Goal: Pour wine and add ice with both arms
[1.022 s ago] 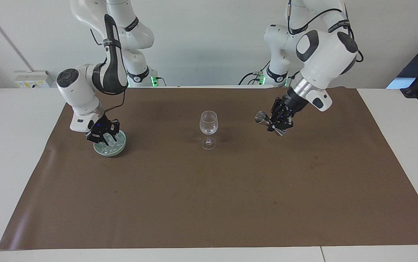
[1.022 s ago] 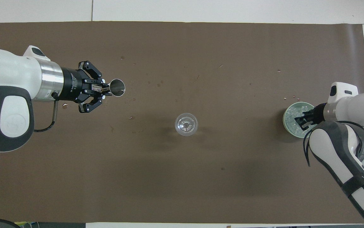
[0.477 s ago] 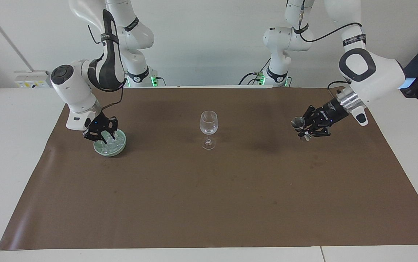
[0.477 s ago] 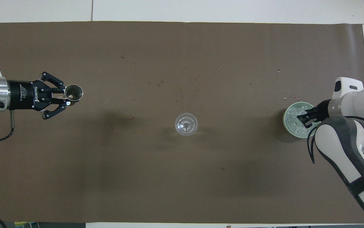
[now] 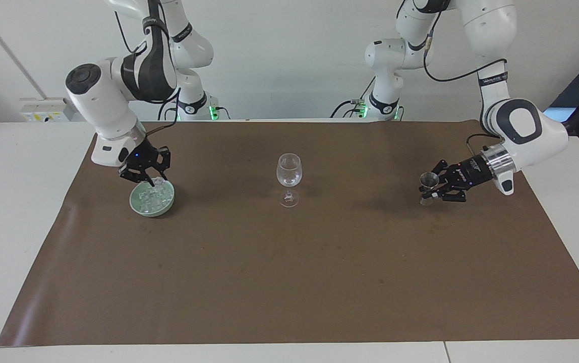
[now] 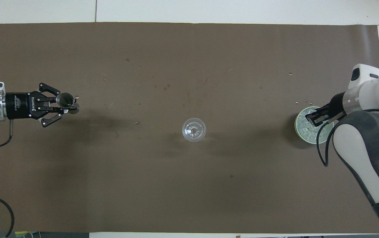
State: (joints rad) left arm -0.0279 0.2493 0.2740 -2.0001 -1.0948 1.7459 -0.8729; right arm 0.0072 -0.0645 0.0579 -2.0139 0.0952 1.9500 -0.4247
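An ice cube (image 5: 157,180) is clamped by the right gripper (image 5: 151,181) above the bowl (image 5: 167,205); the wine glass (image 5: 288,177) stands mid-mat between the arms, and the left gripper (image 5: 433,190) is closed on a steel jigger (image 5: 428,181).

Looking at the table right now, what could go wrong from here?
The right claw pinches what looks like an ice cube above the green bowl; slippery, it could drop before reaching the wine glass. The tall-stemmed glass could tip if bumped. The left claw holds the jigger low over the mat; it could topple when released.
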